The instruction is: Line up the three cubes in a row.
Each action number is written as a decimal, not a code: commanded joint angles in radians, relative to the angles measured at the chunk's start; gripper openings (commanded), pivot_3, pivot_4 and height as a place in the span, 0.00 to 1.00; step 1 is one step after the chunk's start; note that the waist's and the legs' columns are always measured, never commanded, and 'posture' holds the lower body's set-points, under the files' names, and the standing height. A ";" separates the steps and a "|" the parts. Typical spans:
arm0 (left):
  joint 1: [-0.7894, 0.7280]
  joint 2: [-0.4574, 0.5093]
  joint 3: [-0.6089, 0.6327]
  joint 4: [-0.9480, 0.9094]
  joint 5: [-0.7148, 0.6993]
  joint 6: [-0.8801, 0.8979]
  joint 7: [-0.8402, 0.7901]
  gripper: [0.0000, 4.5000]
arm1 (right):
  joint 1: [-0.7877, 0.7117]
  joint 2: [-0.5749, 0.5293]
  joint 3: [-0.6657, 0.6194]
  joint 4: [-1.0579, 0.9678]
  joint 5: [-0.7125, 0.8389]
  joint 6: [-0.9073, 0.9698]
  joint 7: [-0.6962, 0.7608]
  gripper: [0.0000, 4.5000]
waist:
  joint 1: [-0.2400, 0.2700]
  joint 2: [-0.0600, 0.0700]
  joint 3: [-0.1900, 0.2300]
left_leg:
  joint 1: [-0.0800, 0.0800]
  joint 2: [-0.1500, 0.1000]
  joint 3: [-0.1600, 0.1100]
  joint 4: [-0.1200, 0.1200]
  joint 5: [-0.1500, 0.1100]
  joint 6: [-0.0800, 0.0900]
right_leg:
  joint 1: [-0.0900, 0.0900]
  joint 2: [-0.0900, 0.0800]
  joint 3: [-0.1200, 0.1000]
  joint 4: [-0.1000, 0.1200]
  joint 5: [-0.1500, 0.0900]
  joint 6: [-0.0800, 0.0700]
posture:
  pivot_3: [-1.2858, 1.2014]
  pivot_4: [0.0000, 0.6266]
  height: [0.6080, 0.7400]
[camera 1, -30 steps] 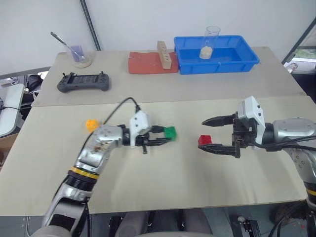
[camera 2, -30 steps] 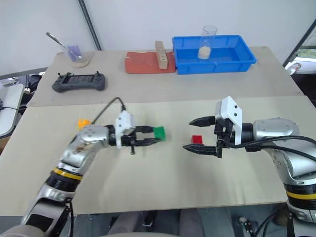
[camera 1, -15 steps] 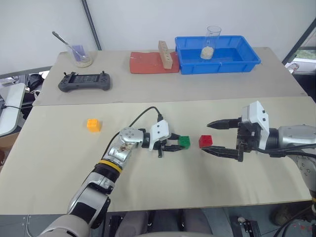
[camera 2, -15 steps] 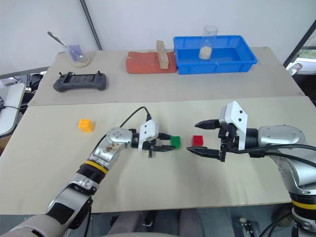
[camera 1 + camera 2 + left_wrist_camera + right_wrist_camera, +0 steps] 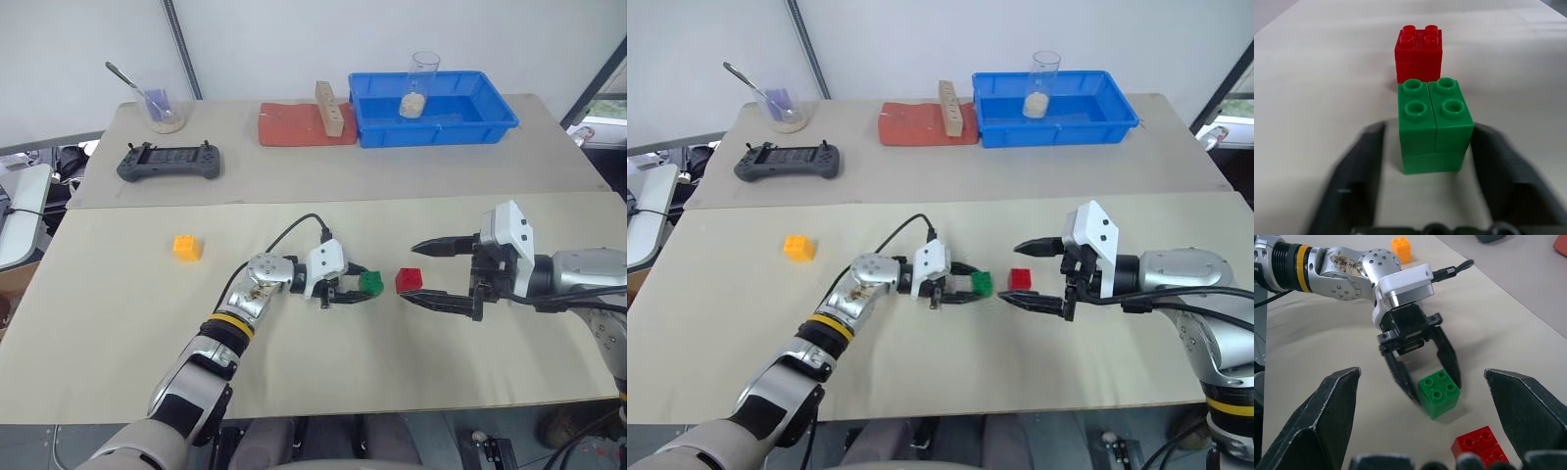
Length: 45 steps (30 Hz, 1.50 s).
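On the near counter (image 5: 118,333), the left gripper (image 5: 358,290) lies low with its fingers (image 5: 1364,166) parted to either side of the green cube (image 5: 370,283), a gap showing on each side, so nothing is gripped. The red cube (image 5: 409,281) sits just beside the green one, on its right, both upright on the surface. The right gripper (image 5: 431,272) has its fingers spread wide and empty, flanking the red cube. The orange-yellow cube (image 5: 185,247) rests well apart to the left.
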 commanded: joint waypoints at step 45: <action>0.518 0.084 0.648 -0.487 -0.035 0.213 0.886 0.94 | -0.589 0.330 0.167 0.039 0.117 0.317 -0.220 1.00 | -0.001 0.000 -0.001 | 0.003 0.000 0.000 -0.001 -0.005 -0.009 | -0.001 0.000 -0.001 0.003 0.001 -0.001 | 0.52 0.24 1.00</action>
